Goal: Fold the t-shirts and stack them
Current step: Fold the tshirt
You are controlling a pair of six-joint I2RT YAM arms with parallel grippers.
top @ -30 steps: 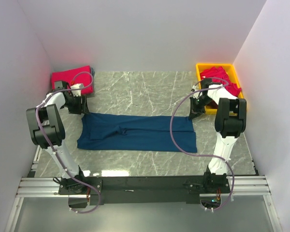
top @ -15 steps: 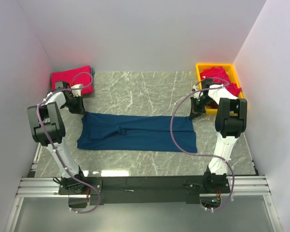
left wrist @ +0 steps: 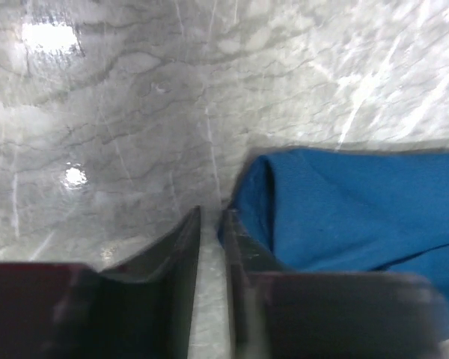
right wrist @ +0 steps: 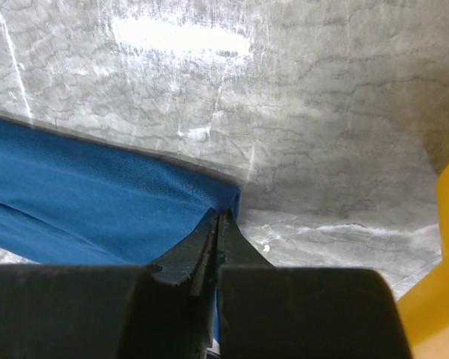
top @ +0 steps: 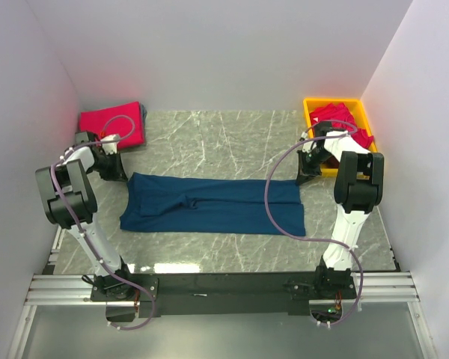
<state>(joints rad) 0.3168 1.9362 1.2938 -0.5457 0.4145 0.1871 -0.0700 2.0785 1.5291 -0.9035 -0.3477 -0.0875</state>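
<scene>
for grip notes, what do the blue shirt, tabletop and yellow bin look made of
Blue shirt: soft matte cloth, creased and folded. Tabletop: glossy grey marble or marble-look laminate, white veins, glare spots. Yellow bin: probably smooth rigid plastic, straight rim.

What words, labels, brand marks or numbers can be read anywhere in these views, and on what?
None: no readable text in any view.
The navy t-shirt, the folded red t-shirts, the yellow bin and the marble table show no print or label.

Probably a robotics lab test cell, white enclosure walls point(top: 209, 52), marble-look tabletop point(top: 224, 142), aluminium rail frame point(top: 389, 284)
</scene>
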